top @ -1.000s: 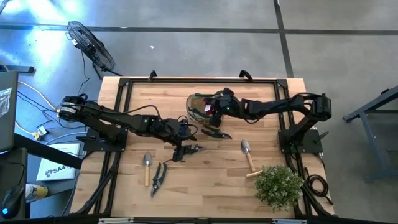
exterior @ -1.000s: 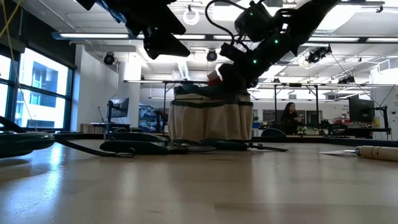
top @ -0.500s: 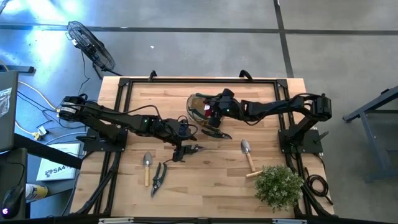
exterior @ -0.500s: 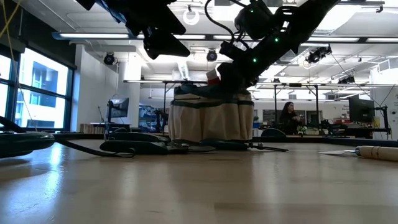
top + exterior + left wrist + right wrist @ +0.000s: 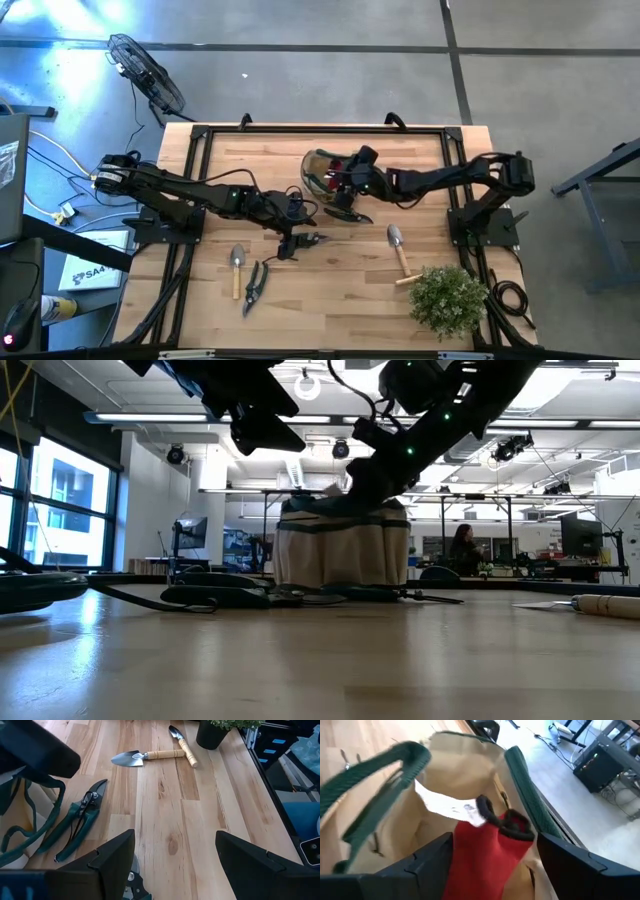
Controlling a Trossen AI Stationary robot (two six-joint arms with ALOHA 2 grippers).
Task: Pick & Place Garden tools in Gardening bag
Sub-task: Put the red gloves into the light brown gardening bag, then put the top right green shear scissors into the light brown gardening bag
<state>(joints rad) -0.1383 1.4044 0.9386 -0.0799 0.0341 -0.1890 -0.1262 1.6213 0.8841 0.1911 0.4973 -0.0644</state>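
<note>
The olive-tan gardening bag [image 5: 322,172] stands on its base at the table's far middle; it also shows in the low view [image 5: 340,550]. My right gripper [image 5: 495,870] is open over the bag's mouth. The red glove [image 5: 487,852], with dark cuff and white tag, lies inside the bag between its fingers. My left gripper [image 5: 300,208] is open and empty above the table, near the bag. Dark shears [image 5: 348,213] lie beside the bag, and others [image 5: 300,243] [image 5: 253,288] lie nearer. Two trowels [image 5: 237,268] [image 5: 398,248] lie flat. My right gripper's fingers stand on either side of the red glove's lower part [image 5: 470,875], coming from above into the bag's mouth. I cannot tell whether they touch it. The glove lies against the bag's inner wall.
A bushy green plant [image 5: 447,298] stands at the near right corner. The bag's green loop handles [image 5: 380,780] arch across its mouth. Bare wood lies in front of my left gripper [image 5: 175,845]. A black frame borders the table.
In the low view the red glove showed above the bag's rim under my right gripper; now it has gone down out of sight into the bag. My right gripper has shifted a little toward the table's near edge over the bag.
</note>
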